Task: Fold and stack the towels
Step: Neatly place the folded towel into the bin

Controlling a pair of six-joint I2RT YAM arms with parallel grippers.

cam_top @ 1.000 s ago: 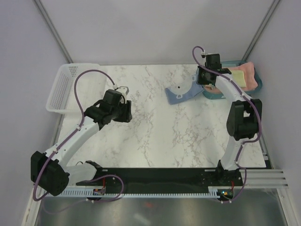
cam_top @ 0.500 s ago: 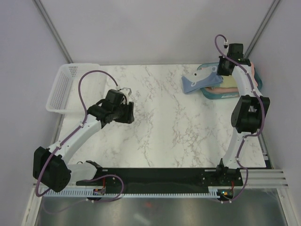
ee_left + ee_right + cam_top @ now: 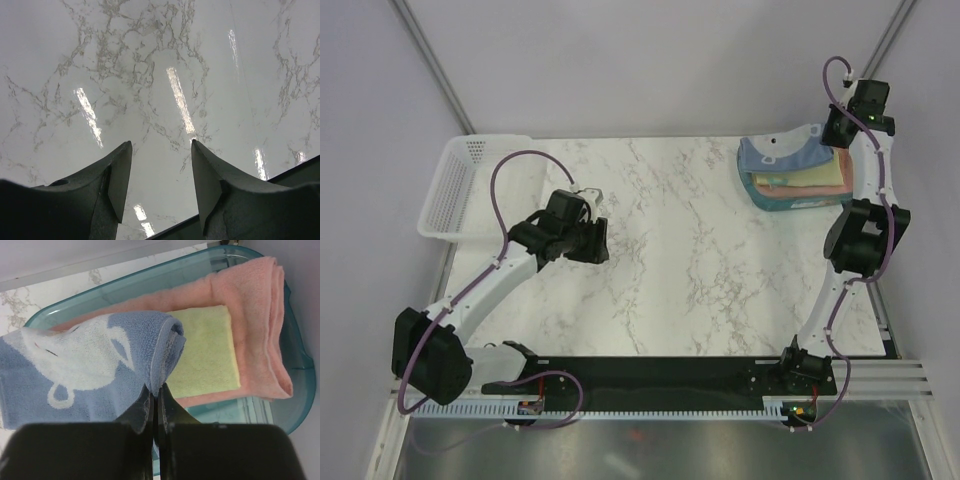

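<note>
My right gripper point(image 3: 156, 388) is shut on the edge of the grey-blue towel point(image 3: 95, 367) with a white print, holding it above the teal tray point(image 3: 300, 365). Inside the tray lies the folded salmon-pink towel point(image 3: 255, 315), and the folded pale-yellow towel point(image 3: 207, 352) rests on top of it. From above, the grey-blue towel point(image 3: 782, 152) drapes over the stack at the back right, under the right gripper point(image 3: 832, 133). My left gripper point(image 3: 161, 150) stands open over bare marble with nothing between its fingers; from above it point(image 3: 592, 238) is left of centre.
A white plastic basket point(image 3: 460, 180) sits at the back left corner of the marble table point(image 3: 700, 270). The teal tray point(image 3: 790, 203) is at the back right, close to the side wall. A black strip runs along the near edge by the arm bases.
My right gripper has carried the grey-blue towel from the table to the right and back, over the tray and the stacked towels. The left arm has barely moved.
</note>
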